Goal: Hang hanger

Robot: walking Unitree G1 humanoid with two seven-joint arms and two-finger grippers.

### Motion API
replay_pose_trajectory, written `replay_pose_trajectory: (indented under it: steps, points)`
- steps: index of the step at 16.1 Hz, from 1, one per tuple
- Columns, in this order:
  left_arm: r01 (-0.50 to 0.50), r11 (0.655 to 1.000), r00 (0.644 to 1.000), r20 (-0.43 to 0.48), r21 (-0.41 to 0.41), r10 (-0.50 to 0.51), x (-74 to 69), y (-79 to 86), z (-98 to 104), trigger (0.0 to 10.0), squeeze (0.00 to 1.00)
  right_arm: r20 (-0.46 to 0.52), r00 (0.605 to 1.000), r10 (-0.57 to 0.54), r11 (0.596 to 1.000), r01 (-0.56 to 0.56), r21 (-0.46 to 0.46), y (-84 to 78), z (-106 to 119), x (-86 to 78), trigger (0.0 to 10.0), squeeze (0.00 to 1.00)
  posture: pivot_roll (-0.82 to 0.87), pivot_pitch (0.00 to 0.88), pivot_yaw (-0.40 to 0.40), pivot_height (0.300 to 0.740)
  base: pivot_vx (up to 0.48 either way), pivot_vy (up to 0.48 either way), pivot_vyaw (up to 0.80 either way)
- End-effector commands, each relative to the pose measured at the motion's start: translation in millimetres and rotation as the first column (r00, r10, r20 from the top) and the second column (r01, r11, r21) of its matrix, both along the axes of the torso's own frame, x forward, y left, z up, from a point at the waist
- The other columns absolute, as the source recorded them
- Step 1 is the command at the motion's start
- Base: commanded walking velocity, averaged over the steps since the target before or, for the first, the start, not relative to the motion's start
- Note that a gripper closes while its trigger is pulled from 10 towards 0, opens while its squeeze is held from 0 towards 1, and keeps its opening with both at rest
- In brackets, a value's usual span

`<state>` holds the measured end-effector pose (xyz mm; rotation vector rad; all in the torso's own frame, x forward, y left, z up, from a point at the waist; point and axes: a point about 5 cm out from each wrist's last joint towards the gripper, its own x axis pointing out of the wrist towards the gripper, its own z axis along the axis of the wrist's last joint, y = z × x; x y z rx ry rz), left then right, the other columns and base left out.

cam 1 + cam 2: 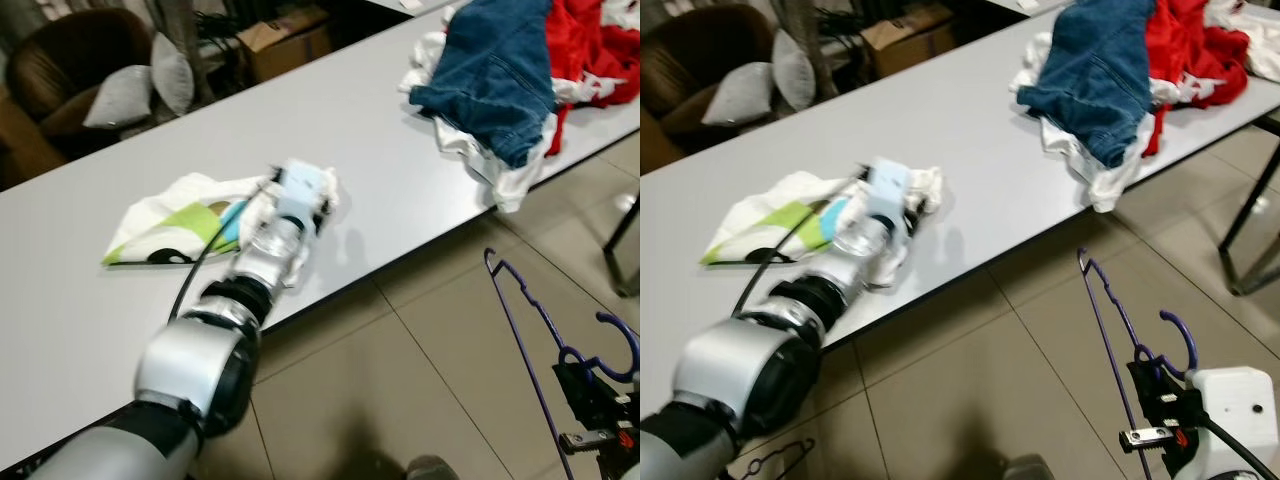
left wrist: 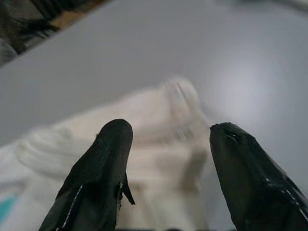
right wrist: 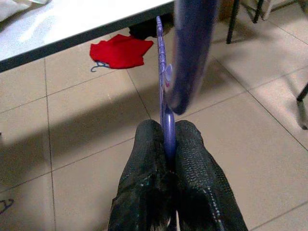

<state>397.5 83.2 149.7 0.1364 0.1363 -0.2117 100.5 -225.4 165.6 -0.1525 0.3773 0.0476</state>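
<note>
A purple wire hanger [image 1: 1110,320] hangs over the tiled floor at the lower right, pinched in my right gripper [image 3: 168,144], which is shut on it. Its hook [image 1: 615,345] curls up beside the gripper. My left arm reaches over the grey table [image 1: 380,130], and my left gripper [image 2: 168,144] is open just above a white garment with green and teal print [image 1: 185,225]. The cream fabric [image 2: 159,130] lies between and below the open fingers.
A heap of clothes with blue jeans [image 1: 495,70] and red cloth [image 1: 600,40] lies at the table's far right. A red cloth [image 3: 120,50] sits on the floor under the table. A brown armchair with grey cushions [image 1: 125,90] stands behind. A black frame leg [image 1: 1245,230] stands at right.
</note>
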Motion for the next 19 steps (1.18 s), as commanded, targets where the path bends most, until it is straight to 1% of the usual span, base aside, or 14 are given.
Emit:
replay_pose_trajectory:
  steps: [1,2,4,6,7,8,9,10,11,12,13,14,16,19]
  points:
    - [-0.049,0.998,0.998,0.044,-0.043,0.051,4.7,11.9,11,10.0,0.00,0.030,0.999,0.021,1.000,-0.022,0.003,4.7,6,-0.9,10.0,0.00,-0.57,0.119,0.233,0.740,0.000,0.000,0.00]
    - [-0.086,0.995,0.994,0.069,-0.055,0.090,5.8,17.7,14,10.0,0.00,0.029,0.999,0.026,1.000,-0.026,0.007,5.2,6,-0.2,10.0,0.00,-0.55,0.115,0.228,0.740,0.000,0.000,0.00]
    - [-0.137,0.991,0.987,0.086,-0.010,0.137,5.8,29.8,12,10.0,0.00,0.027,0.999,0.038,0.999,-0.038,0.013,7.1,6,2.7,10.0,0.00,-0.54,0.113,0.222,0.740,0.000,0.000,0.00]
    - [-0.150,0.987,0.988,0.050,0.055,0.147,3.0,37.5,1,10.0,0.00,0.027,0.998,0.050,0.999,-0.051,0.016,8.9,6,6.0,10.0,0.00,-0.52,0.110,0.216,0.740,0.000,0.000,0.00]
    - [-0.186,0.976,0.982,0.013,0.115,0.186,0.0,46.3,-10,10.0,0.00,0.029,0.998,0.059,0.998,-0.059,0.017,9.9,7,8.3,10.0,0.00,-0.52,0.109,0.210,0.740,0.000,0.000,0.00]
    - [-0.222,0.963,0.974,-0.012,0.154,0.227,-2.6,53.8,-17,10.0,0.00,0.031,0.997,0.069,0.997,-0.069,0.019,11.0,7,9.9,10.0,0.00,-0.51,0.108,0.206,0.740,0.000,0.000,0.00]
    - [-0.230,0.958,0.971,-0.027,0.171,0.238,-4.1,56.8,-21,9.7,0.00,0.030,0.997,0.077,0.997,-0.078,0.022,11.9,7,10.5,10.0,0.00,-0.51,0.108,0.201,0.740,0.000,0.000,0.00]
    - [-0.242,0.956,0.968,-0.033,0.165,0.250,-4.7,58.2,-22,4.9,0.00,0.026,0.996,0.081,0.996,-0.082,0.021,11.9,7,11.2,10.0,0.00,-0.51,0.105,0.196,0.740,0.000,0.000,0.00]
    - [-0.223,0.962,0.970,-0.062,0.158,0.235,-6.3,57.0,-27,1.8,0.00,0.023,0.996,0.088,0.996,-0.089,0.021,11.7,7,12.6,10.0,0.00,-0.50,0.103,0.190,0.740,0.000,0.000,0.00]
    - [-0.200,0.966,0.972,-0.087,0.163,0.216,-7.8,55.1,-31,0.7,0.00,0.021,0.995,0.093,0.995,-0.094,0.020,11.6,7,13.4,10.0,0.00,-0.50,0.101,0.186,0.740,0.000,0.000,0.00]
    - [-0.177,0.971,0.973,-0.122,0.158,0.197,-9.9,52.4,-36,0.0,0.00,0.020,0.995,0.099,0.995,-0.100,0.019,11.3,7,15.0,10.0,0.00,-0.50,0.097,0.181,0.740,0.000,0.000,0.00]
    - [-0.164,0.977,0.971,-0.154,0.139,0.185,-11.9,50.0,-41,0.0,0.00,0.021,0.994,0.104,0.994,-0.104,0.017,11.0,7,16.6,10.0,0.00,-0.50,0.095,0.178,0.740,0.000,0.000,0.00]
    - [-0.129,0.982,0.968,-0.197,0.140,0.155,-15.0,46.8,-47,0.0,0.00,0.023,0.993,0.112,0.994,-0.112,0.014,10.4,8,19.2,10.0,0.00,-0.49,0.091,0.173,0.740,0.000,0.000,0.00]
    - [-0.121,0.983,0.966,-0.209,0.141,0.149,-15.5,47.0,-49,0.0,0.00,0.024,0.993,0.119,0.993,-0.119,0.012,10.0,8,22.3,10.0,0.00,-0.49,0.085,0.175,0.740,0.000,0.000,0.00]
